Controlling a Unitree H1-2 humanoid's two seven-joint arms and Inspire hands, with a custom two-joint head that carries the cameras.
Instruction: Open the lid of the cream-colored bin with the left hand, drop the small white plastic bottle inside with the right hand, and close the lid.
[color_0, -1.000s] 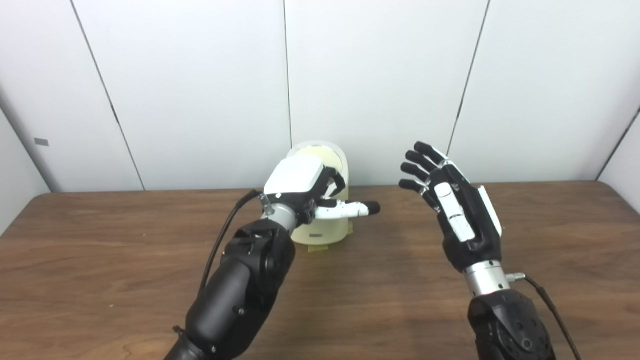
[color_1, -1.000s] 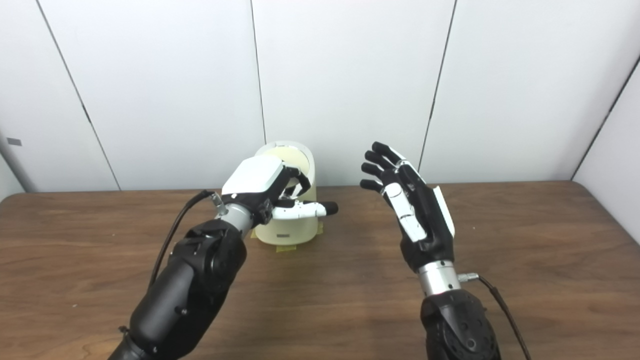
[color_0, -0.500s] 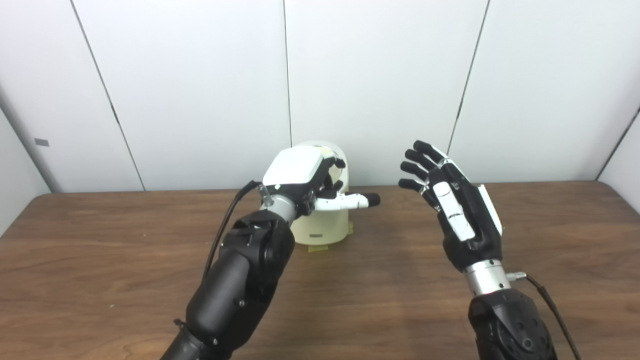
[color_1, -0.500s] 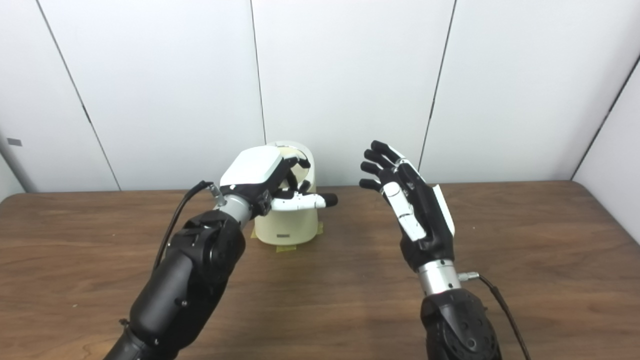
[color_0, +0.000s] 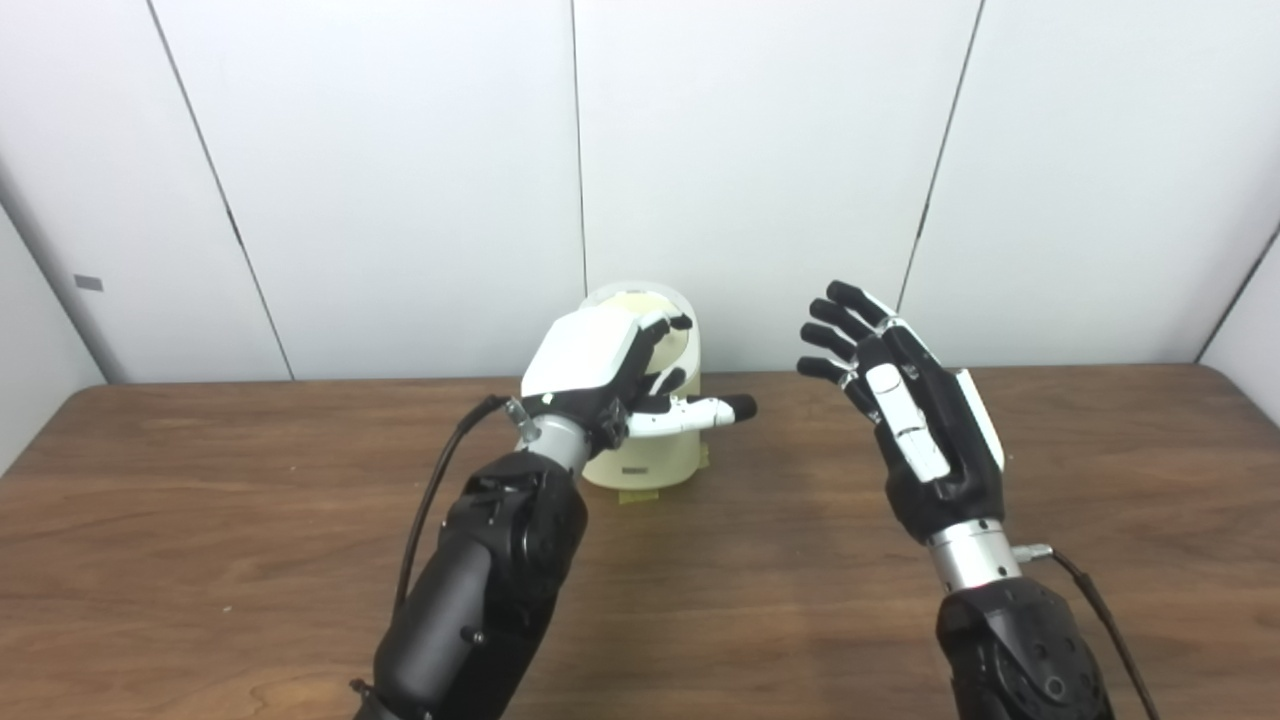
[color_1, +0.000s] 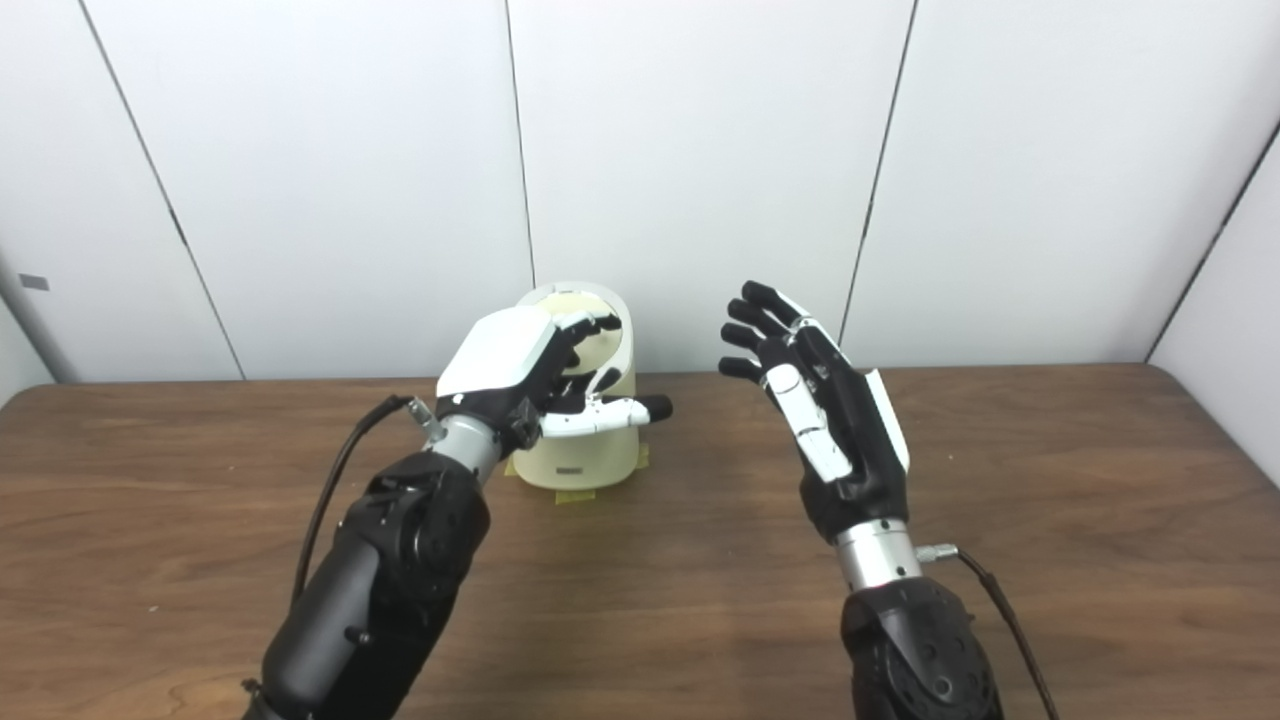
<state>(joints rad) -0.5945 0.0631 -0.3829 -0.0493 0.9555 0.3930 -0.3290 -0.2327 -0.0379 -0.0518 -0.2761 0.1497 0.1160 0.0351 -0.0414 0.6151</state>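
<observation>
The cream-colored bin (color_0: 660, 466) stands at the back middle of the table, its round lid (color_0: 628, 298) shut on its slanted top. My left hand (color_0: 598, 366) hovers right in front of the bin. Its fingers are spread, their tips against or just before the lid's face, and the thumb points right across the bin's front. It holds nothing. To the right of the bin my right hand (color_0: 915, 420) is raised, palm turned left, open and empty. No small white bottle shows in either view; the shut lid covers the bin's opening.
Strips of yellow tape (color_0: 636, 495) lie under the bin's base. The brown wooden table (color_0: 200, 500) runs wide on both sides and in front. White wall panels (color_0: 400, 150) stand close behind the bin. A cable (color_0: 440, 490) hangs from the left wrist.
The left hand's fingers have uncurled from the lid's edge and now reach up along it; the hand rose slightly. The right hand has stayed put.
</observation>
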